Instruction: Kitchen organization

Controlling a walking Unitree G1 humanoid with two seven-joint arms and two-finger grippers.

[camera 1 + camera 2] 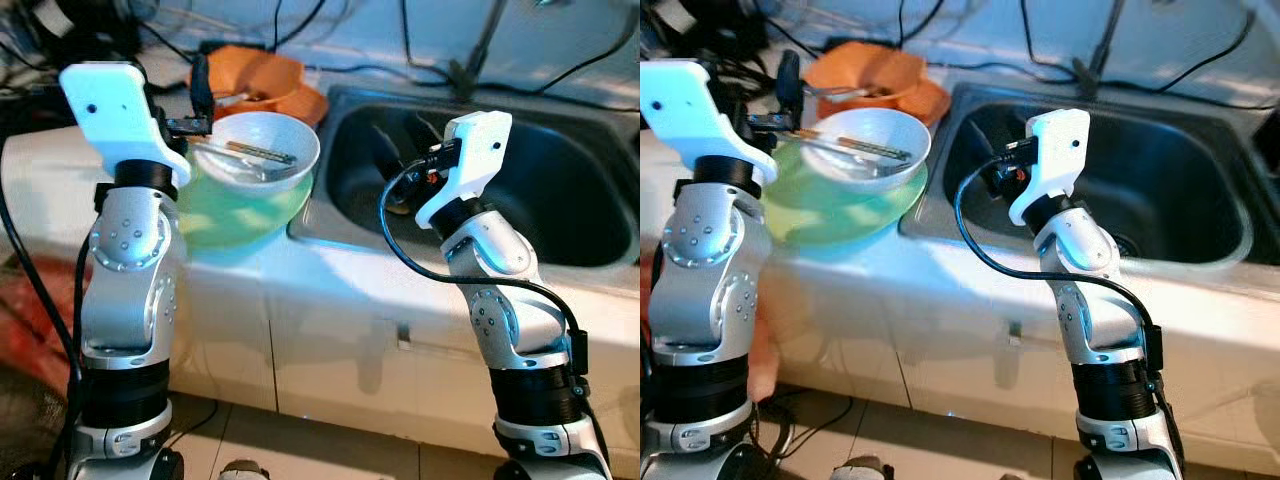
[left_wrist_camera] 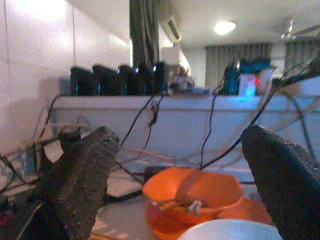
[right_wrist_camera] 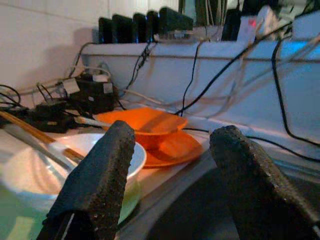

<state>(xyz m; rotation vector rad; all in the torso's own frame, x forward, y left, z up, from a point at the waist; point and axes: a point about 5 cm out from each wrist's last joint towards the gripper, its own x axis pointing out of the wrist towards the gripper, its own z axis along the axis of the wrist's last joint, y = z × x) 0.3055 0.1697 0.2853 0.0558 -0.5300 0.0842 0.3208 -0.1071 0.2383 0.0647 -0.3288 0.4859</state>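
Both-handed, left gripper and right gripper gape — fingers apart — near the white bowl.

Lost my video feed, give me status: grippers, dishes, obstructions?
Left gripper open, beside white bowl. Right gripper open, over sink. White bowl with chopsticks sits on green plate; orange bowl behind. Cables behind.

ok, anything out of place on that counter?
Yes. The white bowl sits stacked on a green plate with chopsticks left inside. Behind it, an orange bowl also holds utensils. Loose cables trail along the wet area behind the sink.
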